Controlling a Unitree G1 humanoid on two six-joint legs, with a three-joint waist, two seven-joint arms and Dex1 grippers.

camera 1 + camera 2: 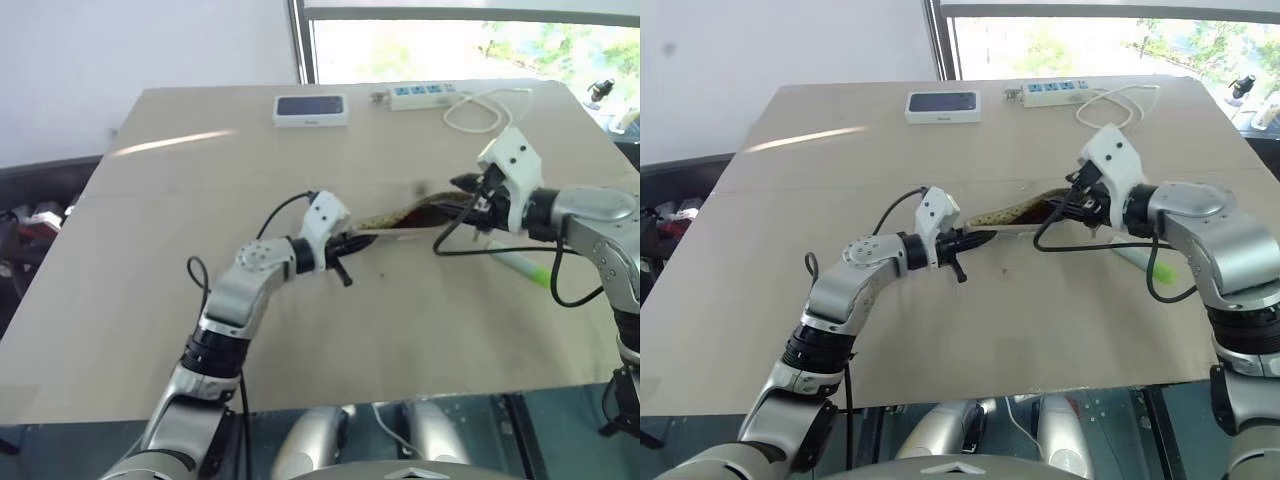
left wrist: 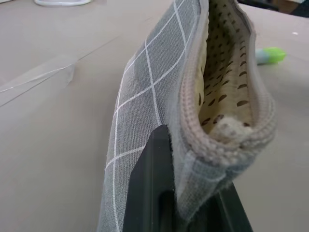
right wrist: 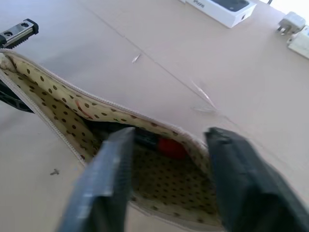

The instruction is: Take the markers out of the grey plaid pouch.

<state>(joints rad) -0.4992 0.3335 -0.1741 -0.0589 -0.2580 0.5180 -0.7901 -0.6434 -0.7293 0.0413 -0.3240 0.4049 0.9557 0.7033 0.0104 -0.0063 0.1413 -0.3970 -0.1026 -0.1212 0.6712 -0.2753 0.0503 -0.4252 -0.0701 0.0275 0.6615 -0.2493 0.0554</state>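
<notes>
The grey plaid pouch [image 1: 395,216] hangs lifted above the table's middle, its mouth open and its dotted tan lining [image 3: 58,106] showing. My left gripper [image 1: 345,246] is shut on the pouch's left end [image 2: 154,72]. At the pouch's right end, my right gripper [image 3: 171,193] has its two fingers apart at the open mouth. A red marker [image 3: 171,147] lies inside the pouch, just beyond those fingers. A pale lime-green marker [image 1: 525,266] lies on the table below my right wrist.
At the far edge of the tan table [image 1: 150,300] stand a white-edged box with a dark top [image 1: 311,108] and a white power strip [image 1: 420,95] with a looped white cable [image 1: 490,108]. A window runs behind them.
</notes>
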